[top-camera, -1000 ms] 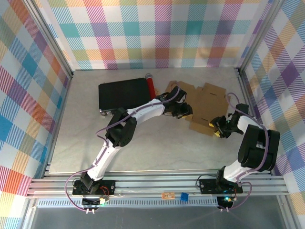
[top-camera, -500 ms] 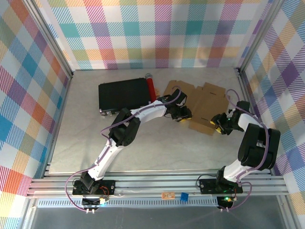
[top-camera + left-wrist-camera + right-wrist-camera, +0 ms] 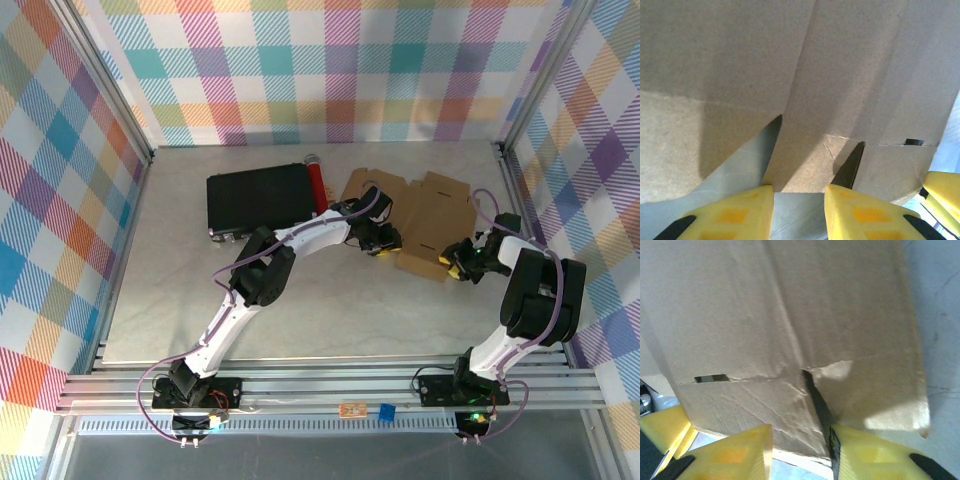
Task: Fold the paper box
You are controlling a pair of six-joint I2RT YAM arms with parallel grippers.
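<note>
Top external: paper box [image 3: 432, 212] edges at left tool [image 3: 386, 246] and right tool [image 3: 455, 268], part-spread, grip unclear; bare table [image 3: 350, 310] nearer.

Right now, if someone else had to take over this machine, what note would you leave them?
Left gripper: jaws apart, tips at a flap edge on the near left part of the paper box.
Right gripper: jaws apart, tips at the box's near right corner.
Box: lies at the far right of the table, spread out, not closed.
Done: both arms are in place at the cardboard; no finished fold is visible.
Left: raise the walls, tuck the flaps, close it.
</note>
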